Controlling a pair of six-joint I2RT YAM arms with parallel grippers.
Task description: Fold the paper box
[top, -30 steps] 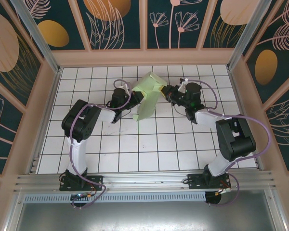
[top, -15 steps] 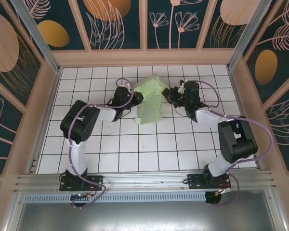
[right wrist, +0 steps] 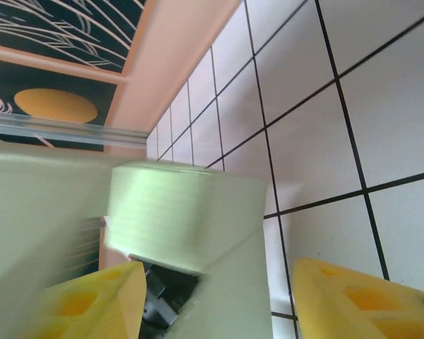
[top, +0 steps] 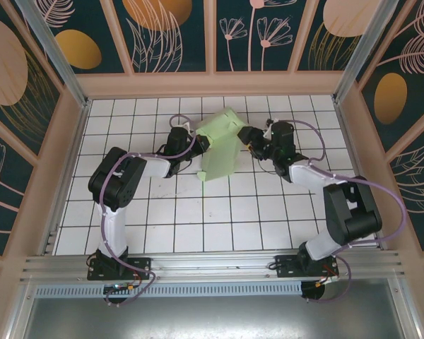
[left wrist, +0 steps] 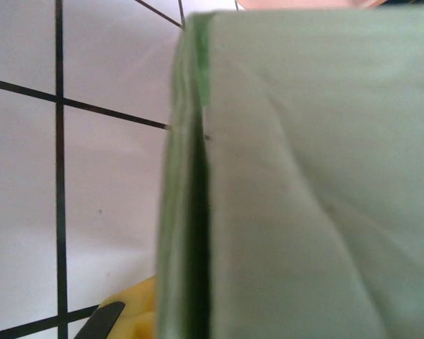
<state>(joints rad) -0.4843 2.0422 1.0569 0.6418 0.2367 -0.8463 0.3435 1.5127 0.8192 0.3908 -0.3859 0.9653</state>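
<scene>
One paper box (top: 222,141), partly folded, sits over the far middle of the tiled worktop (top: 198,212), between two claws. Left claw (top: 200,145): tips hidden behind the card, so its grip cannot be told. Right claw (top: 248,138): fingers spread, apparently released.

White gridded floor (top: 219,212) (black lines), floral walls (top: 177,35)

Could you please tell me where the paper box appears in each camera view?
Top external: paper box at far centre of the table.
Left wrist: paper box close up, on the right.
Right wrist: paper box blurred, left and lower centre.
Shared landmark: the white black-gridded table.
</scene>
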